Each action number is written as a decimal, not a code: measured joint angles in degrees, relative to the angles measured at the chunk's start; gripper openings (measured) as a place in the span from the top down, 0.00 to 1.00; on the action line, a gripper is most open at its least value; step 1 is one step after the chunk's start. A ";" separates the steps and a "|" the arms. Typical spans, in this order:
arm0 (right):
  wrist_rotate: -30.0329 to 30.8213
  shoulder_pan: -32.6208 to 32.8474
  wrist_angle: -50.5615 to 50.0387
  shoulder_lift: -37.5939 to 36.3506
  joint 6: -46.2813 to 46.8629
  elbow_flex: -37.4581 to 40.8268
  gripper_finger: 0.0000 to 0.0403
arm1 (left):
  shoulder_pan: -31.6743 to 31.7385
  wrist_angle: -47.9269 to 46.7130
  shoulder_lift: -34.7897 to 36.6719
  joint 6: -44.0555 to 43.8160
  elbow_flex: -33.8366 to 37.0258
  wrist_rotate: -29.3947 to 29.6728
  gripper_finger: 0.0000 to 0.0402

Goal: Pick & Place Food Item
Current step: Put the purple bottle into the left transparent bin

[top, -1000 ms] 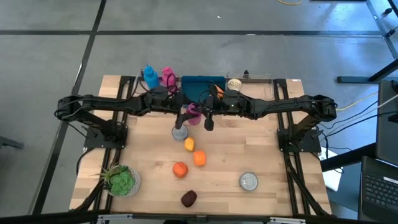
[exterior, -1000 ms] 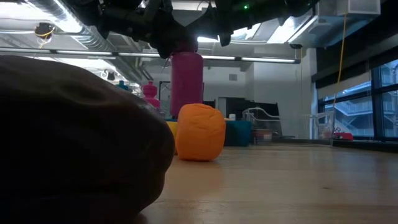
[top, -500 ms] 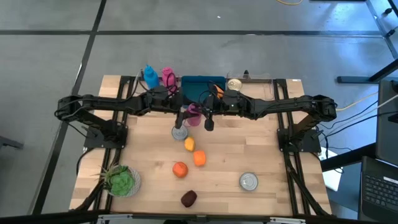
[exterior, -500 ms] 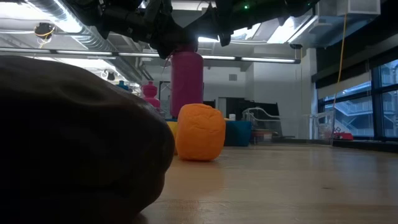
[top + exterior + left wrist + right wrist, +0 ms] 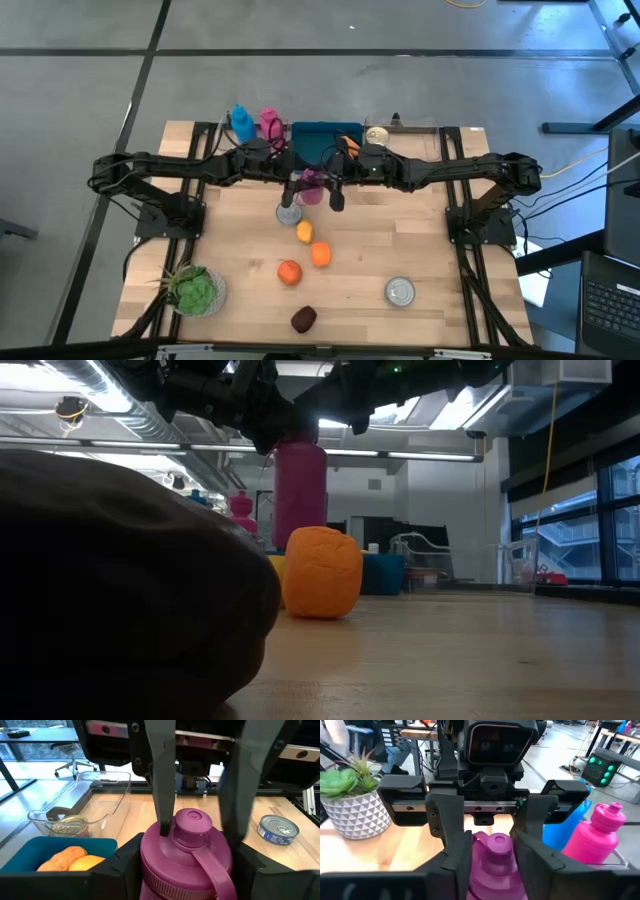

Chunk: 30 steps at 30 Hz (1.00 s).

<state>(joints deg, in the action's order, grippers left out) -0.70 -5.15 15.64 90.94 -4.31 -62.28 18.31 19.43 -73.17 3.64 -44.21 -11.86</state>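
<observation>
A purple bottle [image 5: 312, 184] stands upright in mid-air reach of both arms at the table's far middle, its cap [image 5: 192, 824] on top. My left gripper [image 5: 187, 865] comes from the left and is shut on the bottle. My right gripper [image 5: 492, 860] comes from the right and is open, with a finger [image 5: 161, 785] on either side of the cap. Whether one of them touches the cap, I cannot tell. Orange food pieces [image 5: 304, 232] [image 5: 321, 254] [image 5: 289, 272] and a dark one [image 5: 304, 318] lie on the table. My left gripper pinches the bottle's upper body [image 5: 150, 862], just below the cap, between its two fingers. The fingers come in about level from the table's left. The bottle stays upright; in the low view an orange food piece [image 5: 322, 572] hides its bottom.
A teal bin [image 5: 325, 140] holding orange food sits at the far edge, beside a blue bottle [image 5: 241, 122], a pink bottle [image 5: 270, 122] and a clear box [image 5: 378, 134]. Tins [image 5: 289, 214] [image 5: 400, 291] and a potted plant [image 5: 195, 290] stand on the table.
My right gripper has opened, its fingers spreading away from the bottle's cap. The bottle and both arms have kept their place.
</observation>
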 joint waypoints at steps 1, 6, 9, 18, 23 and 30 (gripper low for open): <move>-0.02 0.02 0.03 0.00 0.56 0.00 0.62 | 0.00 0.02 0.00 0.01 0.02 0.00 0.54; -0.05 0.00 0.47 0.00 1.24 0.00 0.52 | 0.00 -0.02 0.00 0.04 0.01 0.00 0.54; -0.08 0.00 1.24 -0.13 1.78 0.00 0.46 | 0.00 -0.03 0.00 0.16 0.00 0.00 0.54; 1.30 0.02 -2.43 -5.84 -0.80 0.00 0.36 | 1.31 -5.24 5.10 1.92 0.02 2.37 0.53; 10.44 0.14 -11.64 -10.53 -1.16 0.00 0.36 | 2.76 -11.41 10.64 3.12 0.02 6.28 0.54; 12.90 1.03 -20.21 -13.57 0.25 0.02 0.36 | 6.25 -17.98 19.82 3.23 0.02 9.67 0.54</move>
<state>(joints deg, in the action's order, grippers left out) 12.21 -4.12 -4.57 77.36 -4.06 -62.26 24.56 1.44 -53.34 6.87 -44.18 -2.19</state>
